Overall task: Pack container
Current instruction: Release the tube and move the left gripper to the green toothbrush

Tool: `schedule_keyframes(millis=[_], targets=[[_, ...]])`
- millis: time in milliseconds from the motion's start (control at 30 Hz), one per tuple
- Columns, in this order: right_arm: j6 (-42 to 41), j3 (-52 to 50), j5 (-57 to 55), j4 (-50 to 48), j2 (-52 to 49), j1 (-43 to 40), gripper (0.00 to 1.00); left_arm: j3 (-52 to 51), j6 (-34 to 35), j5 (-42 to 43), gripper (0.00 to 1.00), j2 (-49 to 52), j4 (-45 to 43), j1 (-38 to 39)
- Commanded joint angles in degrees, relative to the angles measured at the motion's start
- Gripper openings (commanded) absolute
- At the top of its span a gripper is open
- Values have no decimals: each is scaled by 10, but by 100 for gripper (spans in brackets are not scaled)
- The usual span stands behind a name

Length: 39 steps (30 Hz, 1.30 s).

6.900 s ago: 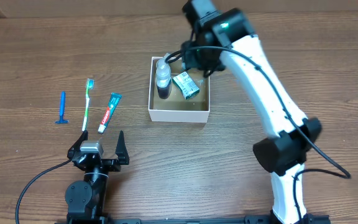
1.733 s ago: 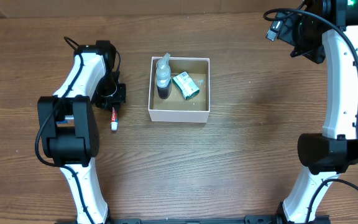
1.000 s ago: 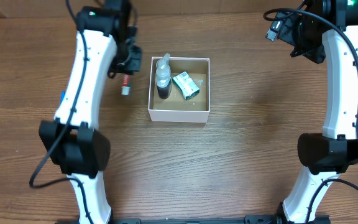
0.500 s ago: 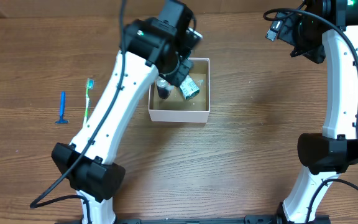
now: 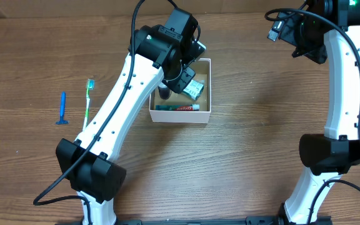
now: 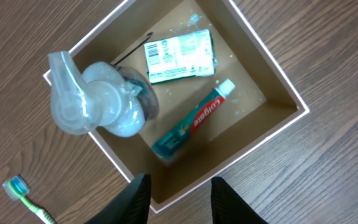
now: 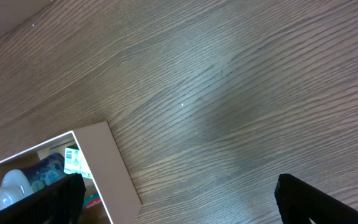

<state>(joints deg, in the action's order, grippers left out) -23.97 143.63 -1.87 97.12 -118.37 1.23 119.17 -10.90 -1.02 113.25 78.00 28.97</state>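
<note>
Container [image 6: 253,71] was square, shallow, white-walled, brown-floored; held toothpaste tube [image 6: 191,121], clear bottle [image 6: 98,102], green-white packet [image 6: 180,56]. Wood-grain table [image 7: 229,74] beneath. Left gripper [image 6: 180,180] fingers spread, empty; right gripper [image 7: 180,180] likewise.

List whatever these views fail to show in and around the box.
Overhead: the left arm covers most of the bottle and the container's upper-left corner.
Left wrist: the toothbrush is cut off by the bottom edge; only its head end shows.
Left wrist: the packet's print is too small to read.
Right wrist: the container runs off the lower-left corner.
</note>
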Motion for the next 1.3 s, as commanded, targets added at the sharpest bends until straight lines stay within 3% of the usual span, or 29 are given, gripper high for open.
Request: schedule_keyframes(millis=[0,200,400,467,533,567,767,933,1267], targets=[[1,11,-2,-1,10,2,100,0,18,-12,36,-30,1,-23],[2,11,-2,-1,10,2,100,0,98,-11,38,-93,0,-96],[1,11,-2,-1,10,2,100,-7,178,-11,58,-111,15,-211],[1,11,-2,-1,10,2,100,-31,177,-14,53,-107,17,-240],[1,11,-2,-1,10,2,100,-81,178,-21,37,-99,9,-271],[1,11,-2,-1,10,2,100,-102,181,-20,37,-96,2,-281],[1,11,-2,-1,10,2,100,-252,191,-20,49,-86,-94,-322],[1,11,-2,-1,10,2,100,-349,191,-19,73,-86,-192,-346],[1,11,-2,-1,10,2,100,-427,157,-22,82,-86,-309,-354]])
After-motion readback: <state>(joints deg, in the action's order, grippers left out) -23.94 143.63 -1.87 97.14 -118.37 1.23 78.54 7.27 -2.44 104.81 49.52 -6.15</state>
